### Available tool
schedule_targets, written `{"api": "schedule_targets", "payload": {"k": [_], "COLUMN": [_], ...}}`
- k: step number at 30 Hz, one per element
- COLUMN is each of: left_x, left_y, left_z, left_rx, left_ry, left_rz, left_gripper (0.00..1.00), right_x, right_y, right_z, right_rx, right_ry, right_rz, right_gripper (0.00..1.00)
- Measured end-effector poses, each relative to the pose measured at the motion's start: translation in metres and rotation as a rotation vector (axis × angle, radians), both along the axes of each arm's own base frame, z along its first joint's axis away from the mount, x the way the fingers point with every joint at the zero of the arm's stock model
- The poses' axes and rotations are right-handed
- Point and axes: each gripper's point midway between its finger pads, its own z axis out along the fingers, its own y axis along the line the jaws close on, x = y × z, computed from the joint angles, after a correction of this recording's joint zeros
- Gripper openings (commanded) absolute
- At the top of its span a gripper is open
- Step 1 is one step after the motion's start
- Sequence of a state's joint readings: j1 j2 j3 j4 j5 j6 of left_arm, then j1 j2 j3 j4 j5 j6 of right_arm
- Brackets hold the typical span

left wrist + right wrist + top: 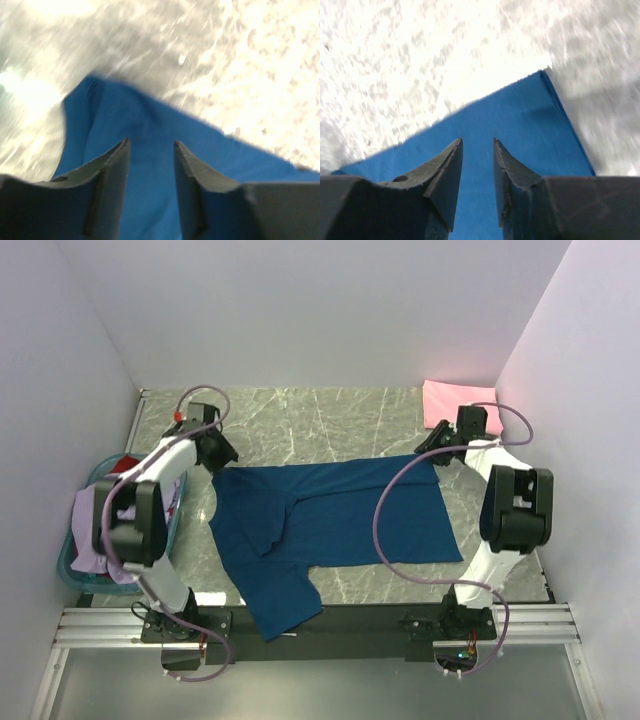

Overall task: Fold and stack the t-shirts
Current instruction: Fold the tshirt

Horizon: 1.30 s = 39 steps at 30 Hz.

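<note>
Navy cloth t-shirt (330,520) spread on marble (330,420); left gripper (150,143), right gripper (477,141) both parted.

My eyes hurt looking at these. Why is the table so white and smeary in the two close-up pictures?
Left wrist view: glare washes out the table, and motion blur smears it and the edge of the blue shirt. Right wrist view: the same glare, but a sharper shirt corner. Top view: evenly lit, clear.

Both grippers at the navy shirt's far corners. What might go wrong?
The navy shirt has its near sleeve over the table edge, so lifting may drag it unevenly. The right gripper, open, is close to the folded pink shirt and could nudge it. The left gripper, open too, might miss its corner.
</note>
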<state>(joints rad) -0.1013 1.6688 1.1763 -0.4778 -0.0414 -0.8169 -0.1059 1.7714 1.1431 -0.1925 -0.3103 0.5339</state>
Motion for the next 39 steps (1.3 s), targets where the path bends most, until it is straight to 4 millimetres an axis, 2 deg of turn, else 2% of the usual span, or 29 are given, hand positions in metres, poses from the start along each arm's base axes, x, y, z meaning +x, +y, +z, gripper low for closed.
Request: {"api": "schedule_targets", "payload": {"k": [4, 7, 12, 21, 25, 26, 32, 36, 38, 39], "left_x": [0.027, 0.032, 0.031, 0.044, 0.048, 0.049, 0.054, 0.048, 0.046, 0.045], "left_y": [-0.001, 0.002, 0.018, 0.031, 0.032, 0.032, 0.030, 0.037, 0.038, 0.037], "left_z": [-0.020, -0.035, -0.066, -0.066, -0.064, -0.063, -0.054, -0.045, -0.031, -0.021], "left_rx": [0.015, 0.018, 0.010, -0.017, -0.033, -0.037, -0.045, -0.005, 0.022, 0.038], "left_ry": [0.030, 0.060, 0.133, 0.103, 0.096, 0.092, 0.067, 0.079, 0.068, 0.051], "left_rz": [-0.014, -0.005, 0.042, 0.087, 0.086, 0.085, 0.076, 0.076, 0.069, 0.061], "left_gripper": [0.38, 0.34, 0.32, 0.32, 0.43, 0.51, 0.73, 0.86, 0.93, 0.93], "right_x": [0.022, 0.033, 0.035, 0.039, 0.039, 0.039, 0.036, 0.031, 0.027, 0.024], "right_y": [-0.002, -0.003, -0.009, -0.026, -0.035, -0.036, -0.036, -0.039, -0.038, -0.033], "right_z": [-0.016, -0.031, -0.053, -0.054, -0.053, -0.053, -0.045, -0.019, 0.003, 0.017], "right_rx": [0.054, 0.086, 0.133, 0.165, 0.173, 0.175, 0.153, 0.092, 0.055, 0.039], "right_ry": [0.017, 0.045, 0.102, 0.111, 0.111, 0.111, 0.102, 0.073, 0.035, 0.011], "right_rz": [-0.008, -0.021, -0.068, -0.145, -0.166, -0.166, -0.149, -0.144, -0.135, -0.124], "right_gripper": [0.36, 0.35, 0.34, 0.34, 0.35, 0.36, 0.44, 0.50, 0.50, 0.50]}}
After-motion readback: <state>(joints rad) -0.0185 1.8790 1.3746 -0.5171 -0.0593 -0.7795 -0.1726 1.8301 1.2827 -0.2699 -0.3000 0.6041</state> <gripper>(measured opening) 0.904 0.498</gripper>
